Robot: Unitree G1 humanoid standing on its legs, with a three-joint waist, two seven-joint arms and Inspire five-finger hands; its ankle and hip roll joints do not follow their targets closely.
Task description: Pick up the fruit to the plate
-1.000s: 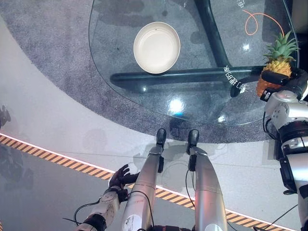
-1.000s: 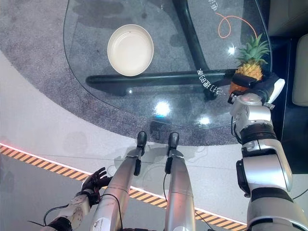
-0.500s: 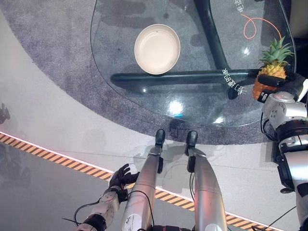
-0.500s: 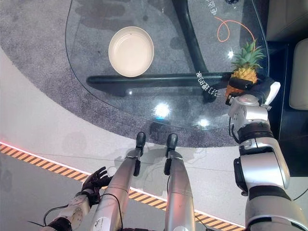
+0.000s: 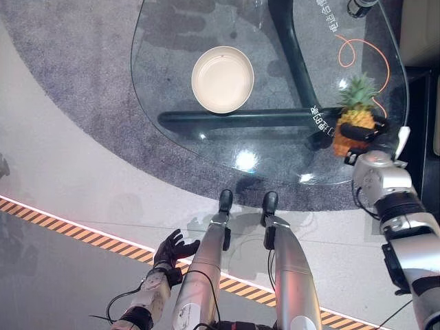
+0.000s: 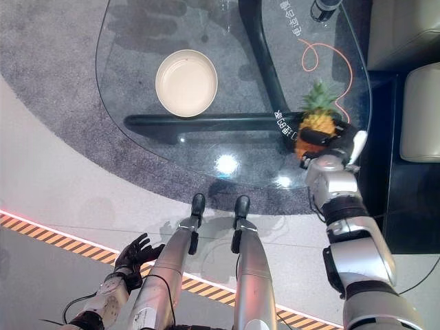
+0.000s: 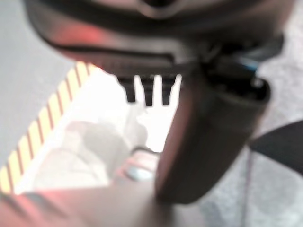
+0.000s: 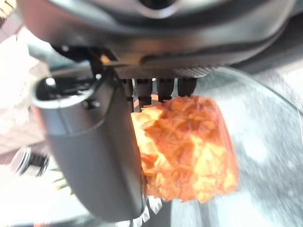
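Right hand clasps pineapple – plate well apart (glass table).

bright glare on glass table; wrist views blurred

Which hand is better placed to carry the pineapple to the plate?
The right hand: it is already curled round the pineapple at the glass table's right edge. The left hand hangs open off the table's near edge, far from the pineapple and the plate.
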